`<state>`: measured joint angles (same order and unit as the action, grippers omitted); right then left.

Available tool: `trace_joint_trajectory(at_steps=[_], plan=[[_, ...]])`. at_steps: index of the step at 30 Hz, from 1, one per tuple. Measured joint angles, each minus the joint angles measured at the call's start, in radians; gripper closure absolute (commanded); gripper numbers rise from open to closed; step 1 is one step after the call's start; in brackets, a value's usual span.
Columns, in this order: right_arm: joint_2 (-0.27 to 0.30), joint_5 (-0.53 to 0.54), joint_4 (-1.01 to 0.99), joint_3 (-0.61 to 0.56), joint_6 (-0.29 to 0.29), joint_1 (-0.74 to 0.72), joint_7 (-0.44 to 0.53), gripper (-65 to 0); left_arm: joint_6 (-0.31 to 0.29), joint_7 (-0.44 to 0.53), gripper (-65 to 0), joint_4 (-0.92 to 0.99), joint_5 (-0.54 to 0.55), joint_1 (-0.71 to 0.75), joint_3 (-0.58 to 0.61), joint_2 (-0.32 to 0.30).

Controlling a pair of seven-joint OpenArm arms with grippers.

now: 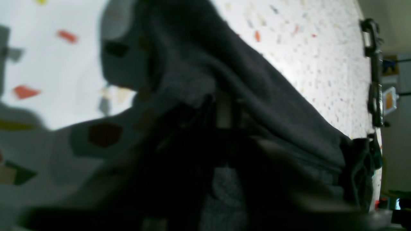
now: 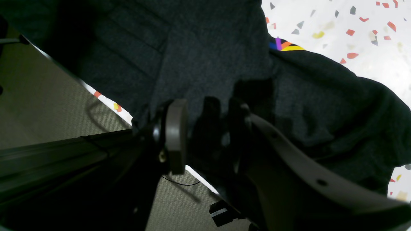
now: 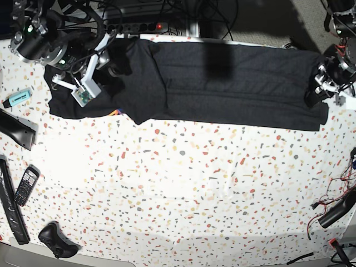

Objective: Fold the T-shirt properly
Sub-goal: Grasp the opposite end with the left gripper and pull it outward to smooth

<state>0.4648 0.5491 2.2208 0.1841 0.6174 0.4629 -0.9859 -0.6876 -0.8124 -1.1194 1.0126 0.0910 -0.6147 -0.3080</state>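
The T-shirt (image 3: pixel 222 83) lies as a long band across the top of the base view. The left gripper (image 3: pixel 318 92) pinches its right end. The right gripper (image 2: pixel 205 128) hovers empty, part open, above the left end. Step in hand, by judgement: gripping the right end. The next move calls for a pull to the right by the left gripper alone.

A robotics lab bench: speckled tabletop (image 3: pixel 183 183), tangled cables (image 3: pixel 167 11) (power strip (image 3: pixel 142 26) behind), loose handset (image 3: pixel 25 186).
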Motion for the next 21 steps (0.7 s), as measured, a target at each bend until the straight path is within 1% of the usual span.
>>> trace_joint_trajectory(at_steps=[4,8,11,15,16,17,19,21], plan=[[0.0,0.0,0.0,0.0,0.0,0.0,-0.003,-21.0,0.0,0.109,0.0,0.0,-0.003,0.0,0.0,-0.001],[0.0,0.0,0.0,0.0,0.0,0.0,-0.003,-21.0,0.0,0.27,0.0,0.001,-0.133,0.0,0.0,-0.013],[0.0,0.0,0.0,0.0,0.0,0.0,-0.003,-21.0,0.0,0.312,0.0,0.001,-0.203,-0.002,0.0,-0.04],[0.0,0.0,0.0,0.0,0.0,0.0,-0.003,-21.0,0.0,0.307,0.0,0.001,-0.209,-0.02,0.0,-0.087],[0.0,0.0,0.0,0.0,0.0,0.0,-0.003,-21.0,0.0,0.282,0.0,-0.009,-0.206,-0.023,0.0,-0.096],[0.0,0.0,0.0,0.0,0.0,0.0,-0.003,-21.0,0.0,0.251,0.0,-0.031,-0.204,-0.023,0.0,-0.103],[0.0,0.0,0.0,0.0,0.0,0.0,-0.003,-21.0,0.001,0.143,0.0,-0.094,-0.168,-0.018,-0.003,-0.102],[0.0,0.0,0.0,0.0,0.0,0.0,-0.003,-21.0,0.001,0.05,0.0,-0.183,-0.114,-0.004,-0.005,-0.084]])
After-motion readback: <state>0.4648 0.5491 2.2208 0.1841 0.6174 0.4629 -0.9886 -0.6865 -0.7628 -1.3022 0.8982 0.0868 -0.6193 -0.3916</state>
